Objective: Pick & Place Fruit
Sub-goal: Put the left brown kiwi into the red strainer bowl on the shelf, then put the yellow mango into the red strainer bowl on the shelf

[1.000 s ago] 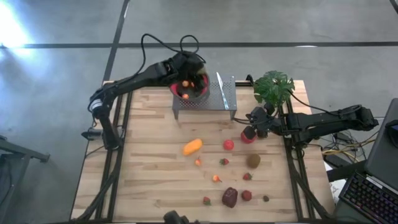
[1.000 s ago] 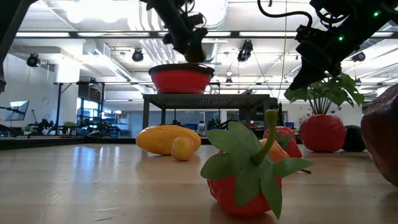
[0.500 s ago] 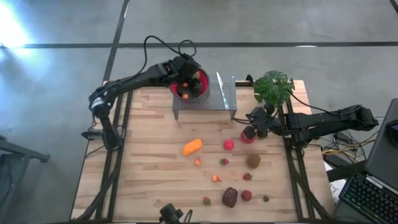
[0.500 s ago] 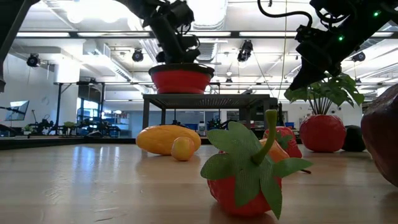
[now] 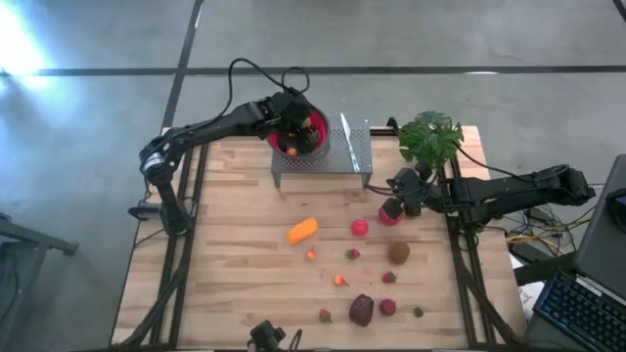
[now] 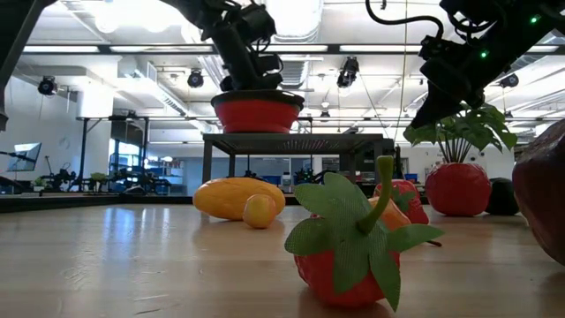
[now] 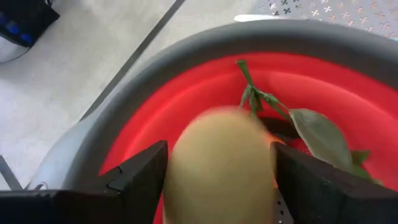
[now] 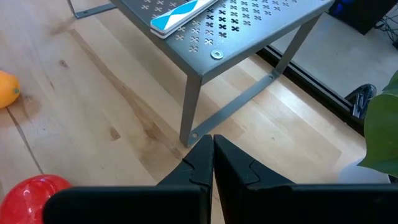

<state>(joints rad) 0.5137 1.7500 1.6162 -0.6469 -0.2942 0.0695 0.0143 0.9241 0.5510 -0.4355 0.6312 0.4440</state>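
My left gripper (image 5: pixel 284 117) hangs over the red-lined bowl (image 5: pixel 311 129), which stands on a grey perforated stand (image 5: pixel 337 154). It is opening around a yellow-tan fruit (image 7: pixel 221 162). Small orange fruits (image 5: pixel 291 150) and a leafy one (image 7: pixel 314 130) lie in the bowl. Out on the table lie the elongated orange fruit (image 5: pixel 302 231), a red apple (image 5: pixel 360 228), a kiwi (image 5: pixel 398 253), the dark maroon fruit (image 5: pixel 362 310) and several small berries. My right gripper (image 5: pixel 393 205) is shut and holds nothing, just off the stand's right leg (image 8: pixel 189 106). My left gripper is letting go of the yellow-tan fruit, one finger (image 7: pixel 137 177) on each side. The fingers come from above, pointing down into the bowl (image 7: pixel 155 112). The fruit is above the bowl's red floor.
A blue-and-white flat tool (image 5: pixel 345 130) lies on the stand beside the bowl. The green potted plant (image 5: pixel 430 137) stands at the table's far right corner. A red round thing (image 5: pixel 389 217) sits by my right gripper. The table's left edge holds no fruit.
My left gripper has moved down into the bowl, loosening its hold on the fruit. My right arm has stayed still.
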